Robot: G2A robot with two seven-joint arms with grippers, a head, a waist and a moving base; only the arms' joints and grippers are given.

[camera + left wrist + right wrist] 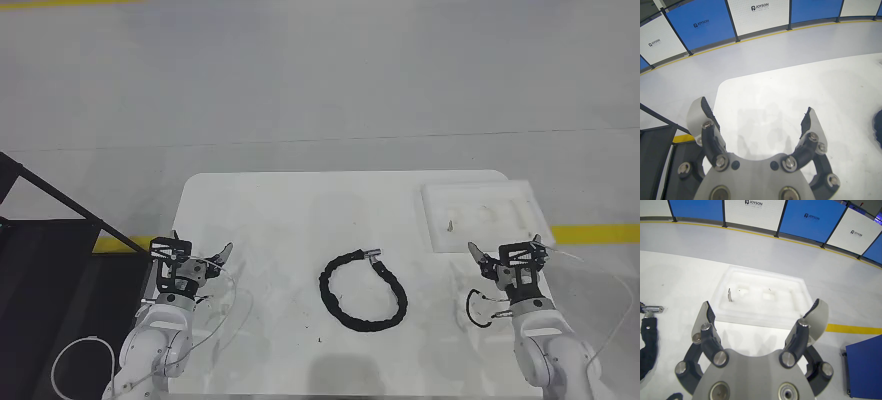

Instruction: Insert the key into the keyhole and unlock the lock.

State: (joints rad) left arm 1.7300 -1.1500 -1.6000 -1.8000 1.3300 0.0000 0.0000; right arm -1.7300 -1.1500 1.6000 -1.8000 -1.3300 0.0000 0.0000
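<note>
1. Where the left arm hangs over the near left part of the counter (270, 220), the left pincer (192, 250) is spread wide and holds nothing; under it is only bare white surface.
2. At the middle of the counter lies the lock (362, 292), a chain in a black sleeve, curled into a ring and flat on the surface.
3. At the far side of this ring sits its metal cylinder (651, 309). The keyhole (661, 308) is at the end of the cylinder and faces right, toward the tray.
4. On the far right part of the counter is a white foam tray (484, 188). The key (729, 294) stands on end in the left part of the tray, well apart from the lock.
5. At the near edge of the tray is the right pincer (506, 246), also spread wide and with nothing between its fingers.
</note>
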